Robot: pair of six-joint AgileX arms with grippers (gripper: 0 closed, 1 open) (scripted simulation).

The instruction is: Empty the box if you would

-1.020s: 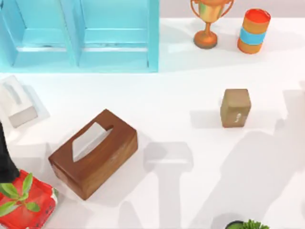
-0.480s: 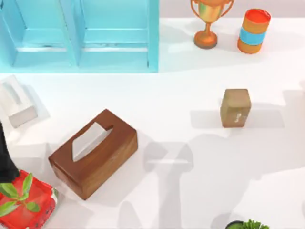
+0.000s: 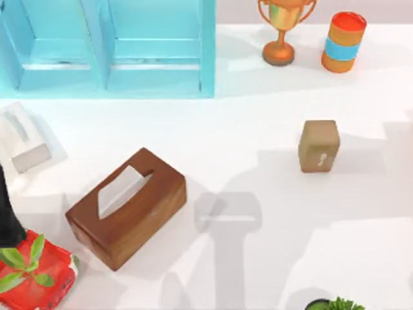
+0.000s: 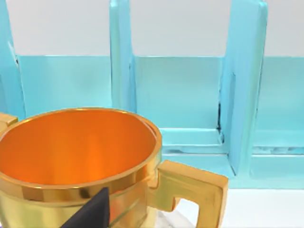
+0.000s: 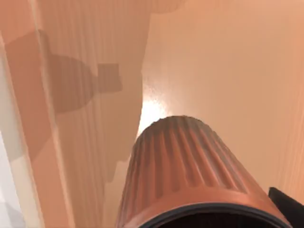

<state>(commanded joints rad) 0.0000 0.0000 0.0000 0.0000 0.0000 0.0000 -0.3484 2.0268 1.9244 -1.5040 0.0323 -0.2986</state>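
Seemingly the wooden tissue box (image 3: 126, 206) near the surface's left edge sits untouched; whether either arm's fingers are open, I cannot tell, so a misjudged approach might shove it.

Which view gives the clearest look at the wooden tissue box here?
The top view: the wooden tissue box lies whole on the table's left half, white tissue in its slot. The left wrist view faces a gold cup and blue shelf; the right wrist view, a ribbed orange pot.
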